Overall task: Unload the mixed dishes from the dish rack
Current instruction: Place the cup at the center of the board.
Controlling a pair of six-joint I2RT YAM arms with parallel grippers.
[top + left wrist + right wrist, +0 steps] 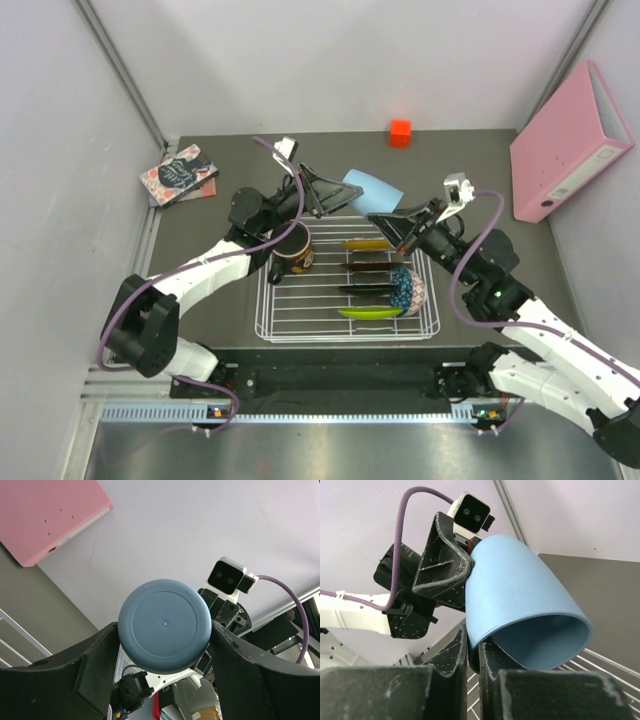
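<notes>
The light blue cup (372,190) hangs on its side above the far edge of the dish rack (300,322), held from both ends. My left gripper (335,195) is shut on its base, whose round bottom (165,625) fills the gap between the two fingers. My right gripper (473,645) is shut on the cup's rim (520,600), one finger inside and one outside. In the rack stand a dark mug (293,250), yellow (367,244), reddish (370,265), black (365,289) and lime green (370,313) plates, and a blue patterned bowl (410,288).
An orange-red cube (400,132) sits at the back of the table. A pink binder (570,145) leans at the back right. A patterned book (178,173) lies at the back left. Grey walls close in both sides.
</notes>
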